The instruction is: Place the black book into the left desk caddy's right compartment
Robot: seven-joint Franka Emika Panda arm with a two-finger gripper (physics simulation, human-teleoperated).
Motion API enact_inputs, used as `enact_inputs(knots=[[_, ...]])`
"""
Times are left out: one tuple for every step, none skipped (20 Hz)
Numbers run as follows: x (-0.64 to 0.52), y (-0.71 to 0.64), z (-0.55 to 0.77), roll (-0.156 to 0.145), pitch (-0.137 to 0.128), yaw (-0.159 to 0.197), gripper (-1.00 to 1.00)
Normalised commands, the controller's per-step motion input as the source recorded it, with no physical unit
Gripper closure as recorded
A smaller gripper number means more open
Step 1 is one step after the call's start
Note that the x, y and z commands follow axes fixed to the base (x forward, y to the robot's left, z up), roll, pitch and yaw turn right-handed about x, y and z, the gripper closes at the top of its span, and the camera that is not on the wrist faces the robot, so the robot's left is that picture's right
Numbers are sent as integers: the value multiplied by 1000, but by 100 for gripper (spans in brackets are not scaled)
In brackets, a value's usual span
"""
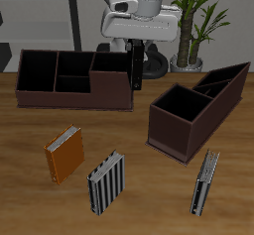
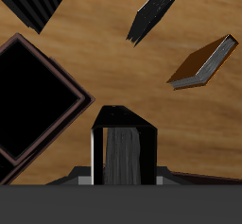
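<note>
My gripper (image 1: 136, 51) is shut on the black book (image 1: 136, 68) and holds it upright above the table, far back, between the two caddies. In the wrist view the black book (image 2: 121, 150) shows its pale page edges between my fingers, at my gripper (image 2: 121, 174). The left desk caddy (image 1: 177, 142) is the tall dark maroon box nearer the front edge than the book. Its right compartment (image 1: 179, 106), large and square, is open and empty. In the wrist view this compartment (image 2: 33, 95) lies beside the book, apart from it.
A longer, lower caddy (image 1: 74, 95) stands close beside the held book. An orange book (image 1: 64, 156), a black-and-white striped book (image 1: 104, 182) and a dark upright book (image 1: 205, 181) stand near the front edge. A potted plant (image 1: 198, 21) is at the back.
</note>
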Motion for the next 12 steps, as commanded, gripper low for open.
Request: enact_inputs(knots=[[77,476,111,4,14,61,100],[30,608,124,-8,1,10,100],[39,493,105,47,25,40,100],[17,477,119,-17,3,26,100],[-25,482,169,2,-10,69,100],[-60,296,162,12,-16,-7,100],[-56,603,298,34,-17,-14,100],[-88,253,266,-61,-52,13,100],[-20,159,97,3,-6,8,100],[-24,572,331,-12,-21,51,100],[-53,405,213,18,-32,30,100],[2,328,203,-7,-12,15,100]])
